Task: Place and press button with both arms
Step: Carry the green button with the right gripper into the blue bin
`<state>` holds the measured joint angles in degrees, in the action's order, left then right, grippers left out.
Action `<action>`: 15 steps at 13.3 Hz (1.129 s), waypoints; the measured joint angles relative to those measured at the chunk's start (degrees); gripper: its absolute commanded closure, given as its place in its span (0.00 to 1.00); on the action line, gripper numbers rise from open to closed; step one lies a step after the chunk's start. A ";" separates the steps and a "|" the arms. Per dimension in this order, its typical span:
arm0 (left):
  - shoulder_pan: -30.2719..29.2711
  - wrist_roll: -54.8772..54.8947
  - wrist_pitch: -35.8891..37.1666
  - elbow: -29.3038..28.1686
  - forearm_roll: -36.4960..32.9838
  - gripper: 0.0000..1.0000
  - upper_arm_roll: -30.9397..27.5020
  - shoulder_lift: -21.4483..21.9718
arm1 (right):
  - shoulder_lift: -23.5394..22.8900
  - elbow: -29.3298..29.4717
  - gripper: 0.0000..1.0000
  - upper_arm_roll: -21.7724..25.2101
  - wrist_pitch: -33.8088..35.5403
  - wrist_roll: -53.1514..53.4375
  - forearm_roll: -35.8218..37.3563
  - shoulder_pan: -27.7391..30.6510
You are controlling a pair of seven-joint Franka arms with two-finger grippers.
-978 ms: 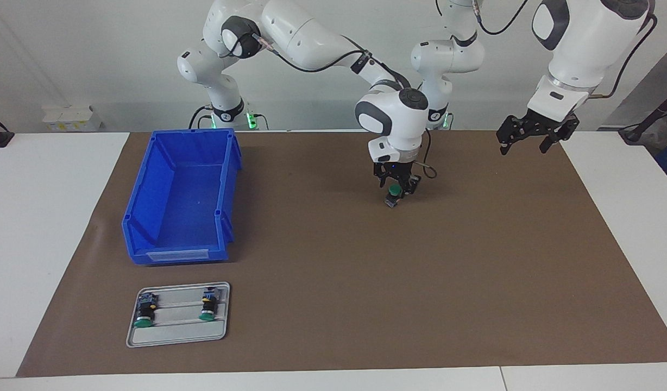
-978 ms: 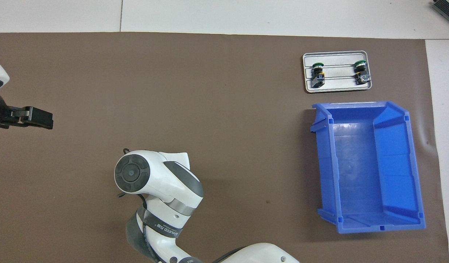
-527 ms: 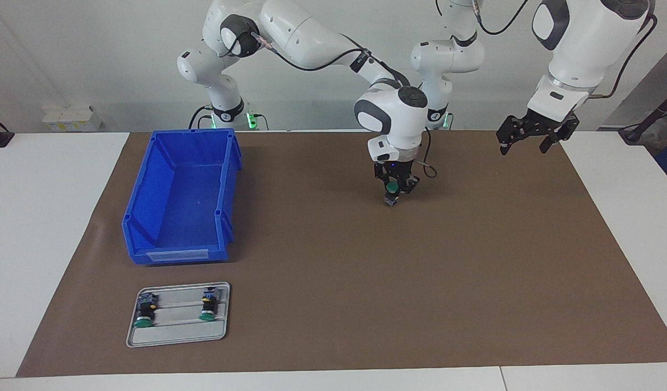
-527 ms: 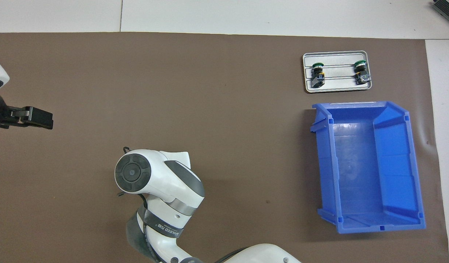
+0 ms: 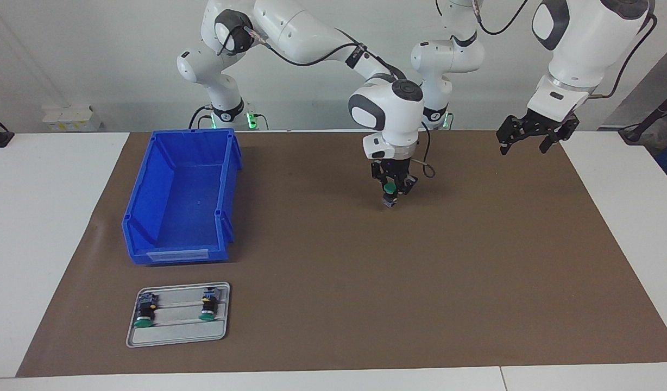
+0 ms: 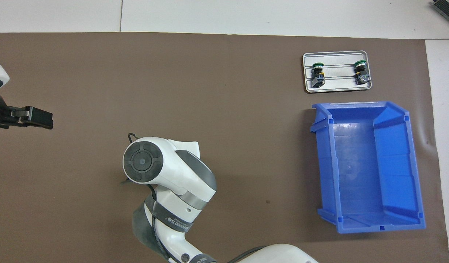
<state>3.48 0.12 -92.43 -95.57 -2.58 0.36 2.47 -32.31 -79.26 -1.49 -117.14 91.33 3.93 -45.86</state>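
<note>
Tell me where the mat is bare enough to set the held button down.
The right tool holds the button over bare brown mat mid-table; that open stretch runs to the end where the left tool hangs. It is crowded toward the right arm's end: the blue bin, with the grey tray and its two buttons farther from the robots.

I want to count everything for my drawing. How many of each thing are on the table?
Buttons: 3, one in the right gripper, two on the tray
Trays: 1
Bins: 1
Total: 5
</note>
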 measured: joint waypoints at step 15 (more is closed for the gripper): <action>0.00 -0.01 0.00 0.00 0.00 0.00 0.00 0.00 | 33.70 -30.16 1.00 0.23 8.41 -50.29 0.16 28.67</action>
<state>3.48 0.11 -92.43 -95.57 -2.58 0.36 2.47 1.39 -109.43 -1.25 -108.73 41.04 4.10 -17.19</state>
